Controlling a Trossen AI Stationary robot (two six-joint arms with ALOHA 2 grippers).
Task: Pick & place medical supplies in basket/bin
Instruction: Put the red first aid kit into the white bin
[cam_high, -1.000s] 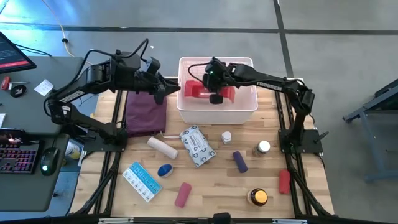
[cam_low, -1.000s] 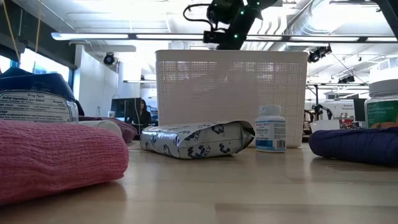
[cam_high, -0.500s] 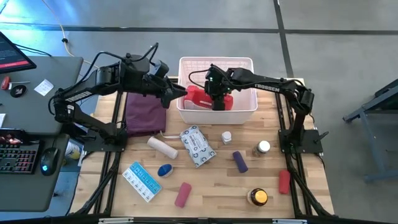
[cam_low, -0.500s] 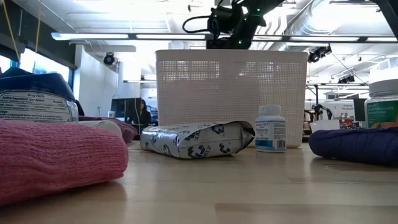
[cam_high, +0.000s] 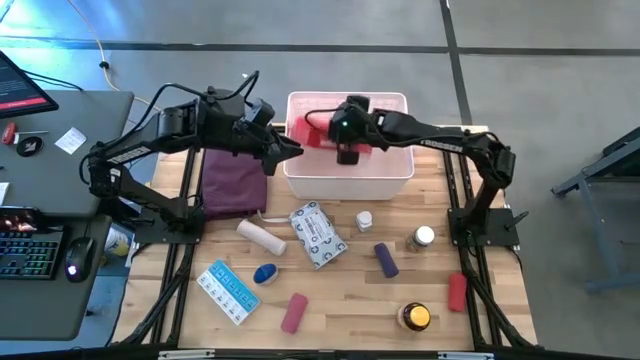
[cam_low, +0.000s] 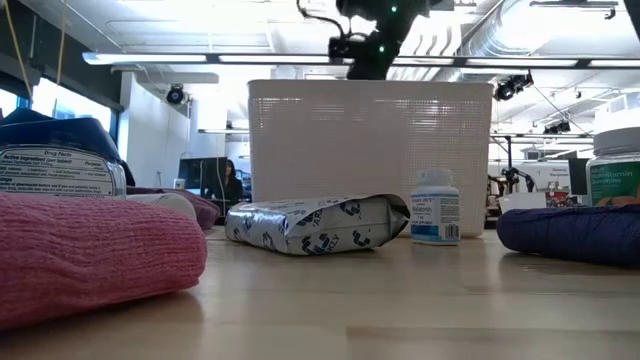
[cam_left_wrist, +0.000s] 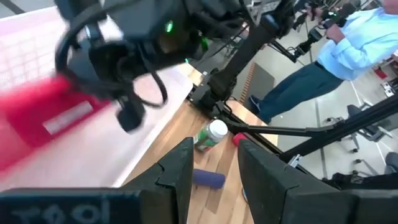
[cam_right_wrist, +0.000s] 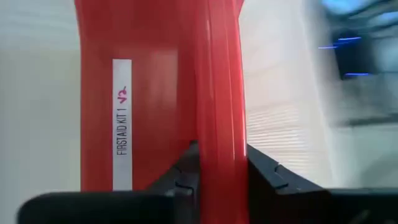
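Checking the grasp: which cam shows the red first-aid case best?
Right wrist view: the red first-aid case fills the frame, label readable, edge between the right tool fingers. High view shows a good part of it over the white basket. Left wrist view shows it blurred. Low view: hidden behind the basket wall.

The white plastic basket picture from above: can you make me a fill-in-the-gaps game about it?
1. The right pincer is shut on the edge of the ____ first-aid case.
2. That case is held over the white slotted plastic ____.
3. The crinkly grey-white wipes packet lies on the wooden ____.
4. The left pincer waits beside the basket, above the flat ____ fabric pouch.

Missing words: red; basket; table; maroon
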